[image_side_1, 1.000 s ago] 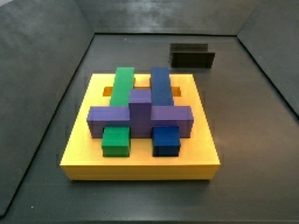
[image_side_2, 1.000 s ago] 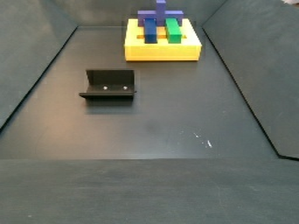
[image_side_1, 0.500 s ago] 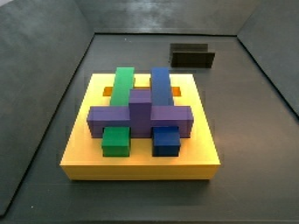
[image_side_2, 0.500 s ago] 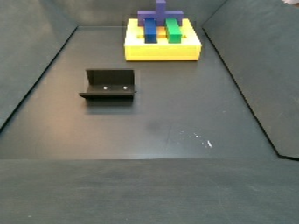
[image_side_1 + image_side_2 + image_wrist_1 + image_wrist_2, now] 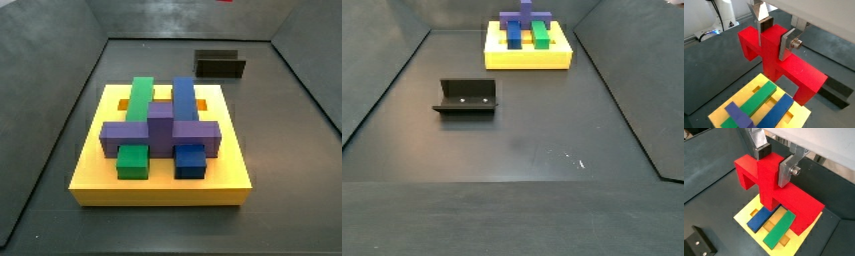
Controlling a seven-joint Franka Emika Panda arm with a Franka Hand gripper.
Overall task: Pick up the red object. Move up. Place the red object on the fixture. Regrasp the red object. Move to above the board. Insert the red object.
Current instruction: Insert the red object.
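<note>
In both wrist views my gripper (image 5: 775, 37) (image 5: 774, 163) is shut on the raised centre tab of the red object (image 5: 791, 70) (image 5: 764, 183). The piece hangs in the air with its wide bar level and its legs pointing down. Straight below it lies the yellow board (image 5: 799, 116) (image 5: 747, 210) with its green block (image 5: 754, 100) and blue block (image 5: 774, 112). The side views show the board (image 5: 160, 187) (image 5: 527, 60) on the floor. The gripper itself is above the edge of both side views. The black fixture (image 5: 221, 65) (image 5: 466, 97) stands bare, apart from the board.
A purple cross-shaped block (image 5: 160, 130) sits across the green bar (image 5: 140, 95) and blue bar (image 5: 183, 95) on the board. Dark sloping walls (image 5: 54, 120) ring the floor. In the wrist views the fixture (image 5: 836, 92) (image 5: 699, 243) lies beyond the board's edge.
A thin sliver of red now shows at the top edge of a side view. The board, blocks and fixture have not moved.
</note>
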